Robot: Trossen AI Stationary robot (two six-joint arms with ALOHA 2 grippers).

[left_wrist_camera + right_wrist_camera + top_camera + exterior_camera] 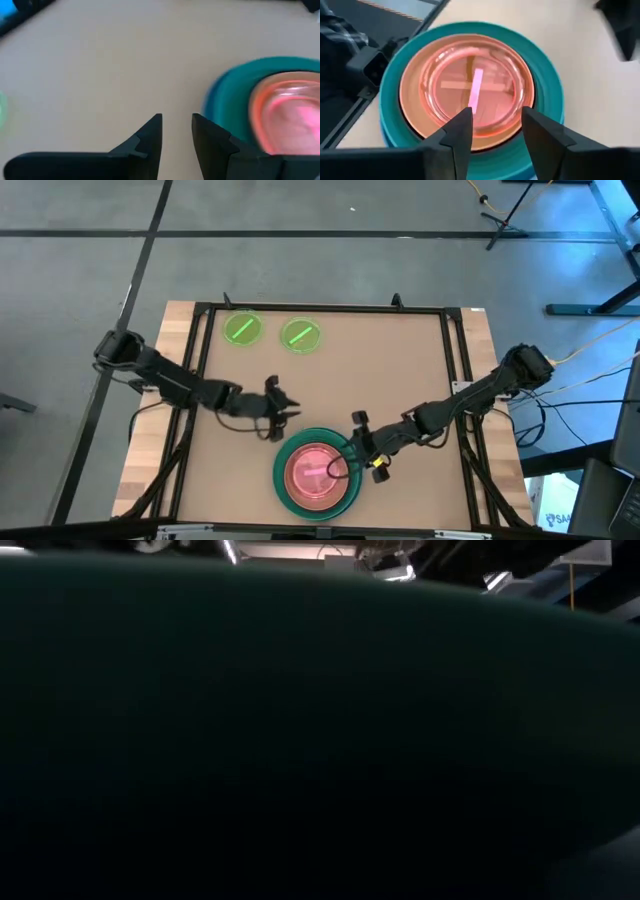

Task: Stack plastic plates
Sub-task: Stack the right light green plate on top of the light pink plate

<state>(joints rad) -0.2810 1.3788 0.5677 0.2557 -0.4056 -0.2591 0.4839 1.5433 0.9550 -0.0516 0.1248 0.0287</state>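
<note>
Low view filled by dark teal plate (320, 740); both tools, left (283, 412), right (352, 444), released.

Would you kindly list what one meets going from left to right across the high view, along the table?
Left neon-green plate → left hand → right neon-green plate → stack of plates, with the pink plate on top of the teal-green plate → right hand.

Small pink plate (472, 92): translucent glossy plastic, reflecting light. Salmon-pink plate (412, 107) and teal-green plate (547, 95) beneath: smooth opaque plastic. Two neon-green plates (243, 330): translucent plastic. Worktop (400, 370): matt tan board; edges pale wood. Right gripper (495, 125) fingers: matt black.
</note>
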